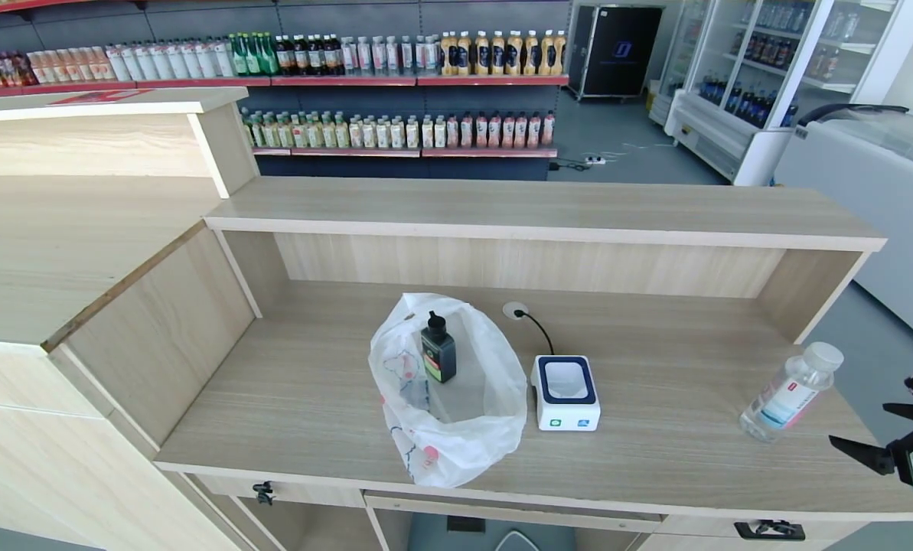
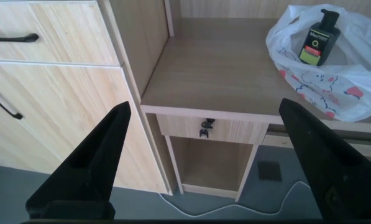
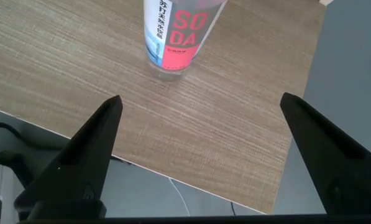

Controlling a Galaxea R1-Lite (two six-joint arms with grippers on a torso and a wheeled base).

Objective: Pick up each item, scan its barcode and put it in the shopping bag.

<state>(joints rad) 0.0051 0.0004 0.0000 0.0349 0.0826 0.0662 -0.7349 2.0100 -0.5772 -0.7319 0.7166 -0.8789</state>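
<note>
A white plastic shopping bag (image 1: 448, 398) lies open on the wooden counter (image 1: 670, 383), left of centre, with a dark pump bottle (image 1: 438, 348) standing in it. Right of the bag sits a white barcode scanner (image 1: 567, 392) with a blue-framed window. A clear soda bottle (image 1: 791, 392) with a white cap stands near the counter's right end. My right gripper (image 1: 865, 428) hangs open just right of that bottle, apart from it; the right wrist view has the bottle (image 3: 176, 34) beyond the open gripper (image 3: 204, 162). My left gripper (image 2: 204, 168) is open and empty, in front of the counter and well above its top, facing the bag (image 2: 334, 81) and pump bottle (image 2: 317, 38).
A raised ledge (image 1: 540, 210) runs behind the counter and a side wall (image 1: 165, 321) closes its left. The scanner's cable (image 1: 536, 327) leads to a hole at the back. Cabinet drawers with black handles (image 2: 11, 37) stand to the left. The counter's edge (image 3: 297, 112) is close beside the soda bottle.
</note>
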